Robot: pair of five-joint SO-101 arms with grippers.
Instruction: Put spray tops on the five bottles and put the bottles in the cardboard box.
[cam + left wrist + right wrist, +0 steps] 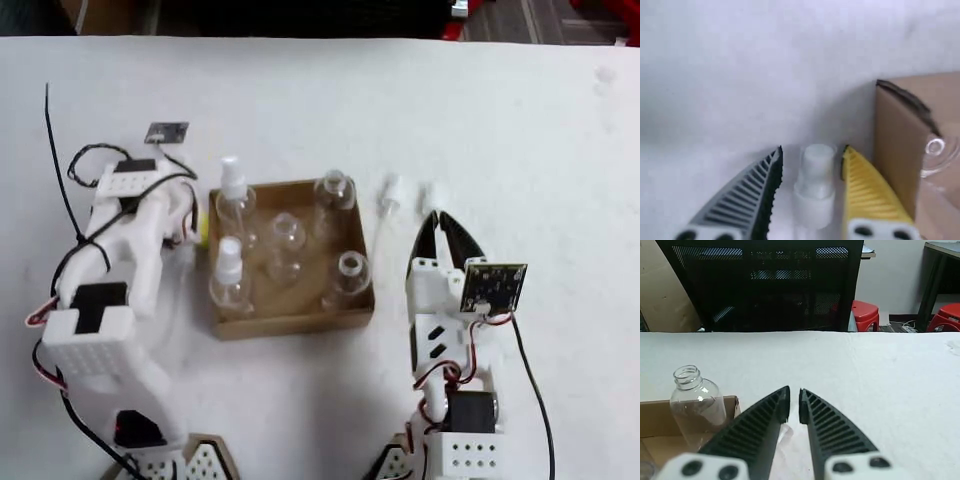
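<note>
The left gripper (813, 148), released, straddles a white plastic spray top (814, 192) (gaps both sides) beside the brown cardboard box (290, 322); the right gripper (794, 392), clenched empty, is near its opposite wall.

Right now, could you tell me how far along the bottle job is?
Done: all five bottles stand in the cardboard box, two already wearing spray tops. In hand: a third spray top sits between the left gripper's fingers beside the box, not yet clamped. Left: three open bottles to cap; two loose tops lie near the right gripper.
</note>
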